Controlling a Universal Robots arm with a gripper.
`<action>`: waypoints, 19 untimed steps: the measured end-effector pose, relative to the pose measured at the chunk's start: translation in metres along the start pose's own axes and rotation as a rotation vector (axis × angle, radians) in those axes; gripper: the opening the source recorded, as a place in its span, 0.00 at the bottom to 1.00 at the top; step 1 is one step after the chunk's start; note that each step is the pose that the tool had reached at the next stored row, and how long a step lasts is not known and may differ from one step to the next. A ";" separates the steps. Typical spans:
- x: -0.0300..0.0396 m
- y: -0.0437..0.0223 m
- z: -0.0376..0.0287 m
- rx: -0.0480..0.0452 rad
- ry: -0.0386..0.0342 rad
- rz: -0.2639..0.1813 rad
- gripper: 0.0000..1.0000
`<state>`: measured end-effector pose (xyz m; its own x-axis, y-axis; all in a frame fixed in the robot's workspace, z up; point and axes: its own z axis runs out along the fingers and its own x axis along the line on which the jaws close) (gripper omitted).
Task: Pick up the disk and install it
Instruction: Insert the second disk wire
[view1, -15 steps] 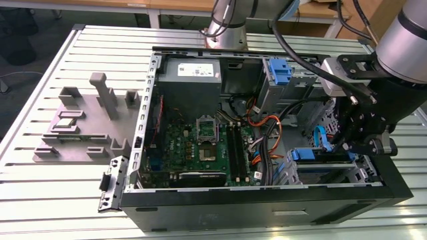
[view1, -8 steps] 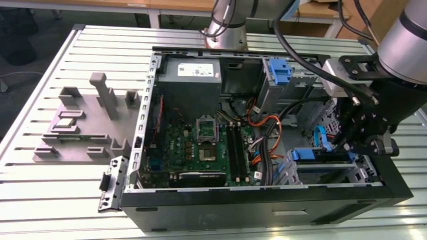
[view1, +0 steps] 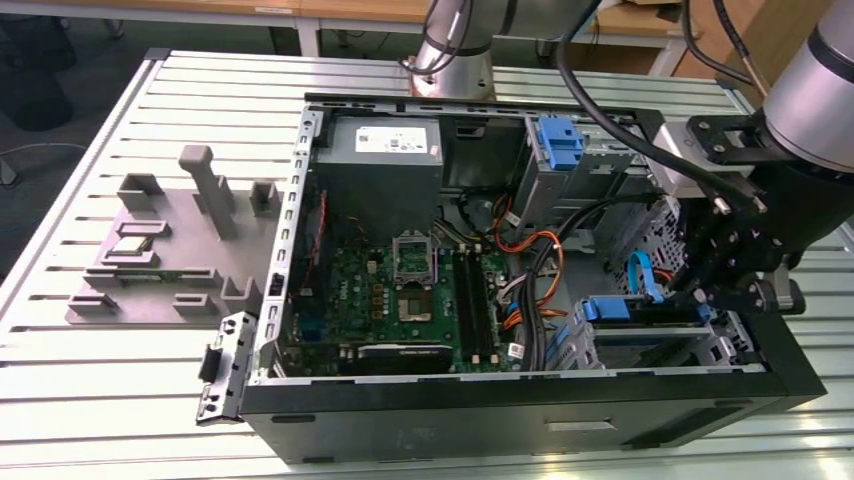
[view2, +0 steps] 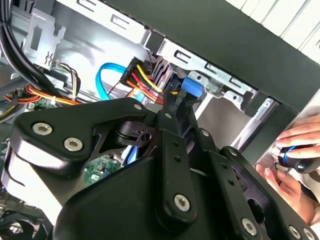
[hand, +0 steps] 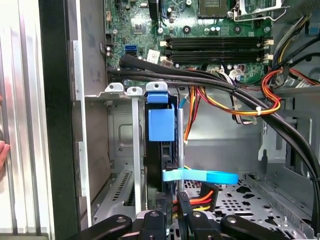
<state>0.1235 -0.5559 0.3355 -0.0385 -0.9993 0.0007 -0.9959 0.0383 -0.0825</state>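
the disk (hand: 161, 125) stands on edge in the drive bay of the case (view1: 534, 400), its blue bracket facing up, the gripper (hand: 170, 220) just beside it, clenched or not unclear; it looks stiff, heavyish and shock-sensitive, best held by its bracket sides.

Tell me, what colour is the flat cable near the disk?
Light blue. The flat cable shows best in the first wrist view, beside the disk.

Cables (hand: 235, 95) crowding the drive bay (hand: 120, 145)
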 end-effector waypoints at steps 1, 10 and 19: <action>0.0000 -0.0008 0.0006 -0.0005 0.0001 -0.001 0.24; -0.0002 -0.0032 0.0022 -0.0019 -0.0007 -0.009 0.24; -0.0002 -0.0032 0.0022 -0.0018 -0.0006 -0.010 0.16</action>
<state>0.1270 -0.5559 0.3335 -0.0285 -0.9996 0.0009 -0.9963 0.0283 -0.0806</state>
